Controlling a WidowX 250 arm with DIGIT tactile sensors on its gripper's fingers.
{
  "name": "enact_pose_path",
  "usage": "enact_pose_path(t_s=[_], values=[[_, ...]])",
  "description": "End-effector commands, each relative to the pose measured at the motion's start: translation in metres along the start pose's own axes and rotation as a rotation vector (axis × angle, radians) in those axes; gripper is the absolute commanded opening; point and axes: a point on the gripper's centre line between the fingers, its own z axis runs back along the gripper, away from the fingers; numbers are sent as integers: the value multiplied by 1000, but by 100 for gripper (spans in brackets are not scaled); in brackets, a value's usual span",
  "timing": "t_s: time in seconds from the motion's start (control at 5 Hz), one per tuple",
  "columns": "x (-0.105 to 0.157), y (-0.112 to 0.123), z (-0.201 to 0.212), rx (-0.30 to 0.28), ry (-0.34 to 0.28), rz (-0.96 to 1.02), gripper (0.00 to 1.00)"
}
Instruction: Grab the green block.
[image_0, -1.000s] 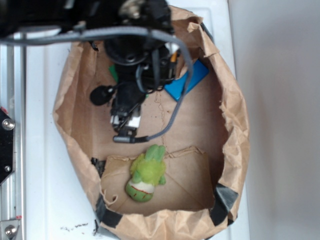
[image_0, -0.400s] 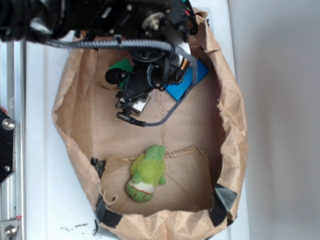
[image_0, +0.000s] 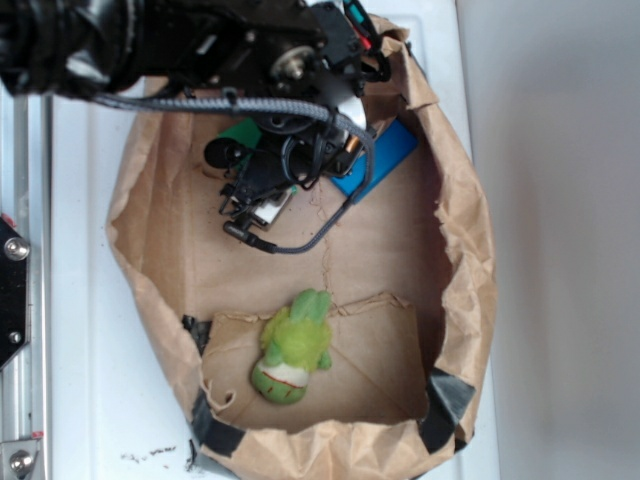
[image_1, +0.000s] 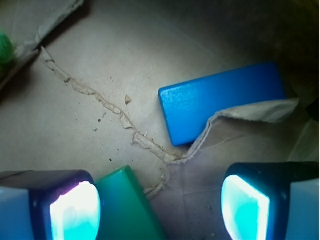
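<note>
Approach to the green block (image_1: 131, 205), which lay flat on the floor of the paper bag (image_0: 470, 250) near its far wall, beside the blue block (image_1: 220, 100). The gripper (image_1: 160, 205) hung with jaws spread wide and empty; the block sat against the left finger (image_1: 75, 210). A good grasp probably required shifting sideways to centre the slab, then descending before closing.
</note>
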Motion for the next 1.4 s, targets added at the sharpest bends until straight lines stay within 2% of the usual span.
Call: enact_pose_path(t_s=[0.0, 0.6, 0.8, 1.0, 1.2], values=[[-4, 16, 16, -47, 40, -45, 100], [-12, 10, 6, -19, 55, -52, 100], [-17, 1, 0, -10, 44, -40, 100], [-35, -30, -10, -32, 18, -50, 100], [-35, -32, -15, -42, 13, -50, 100]])
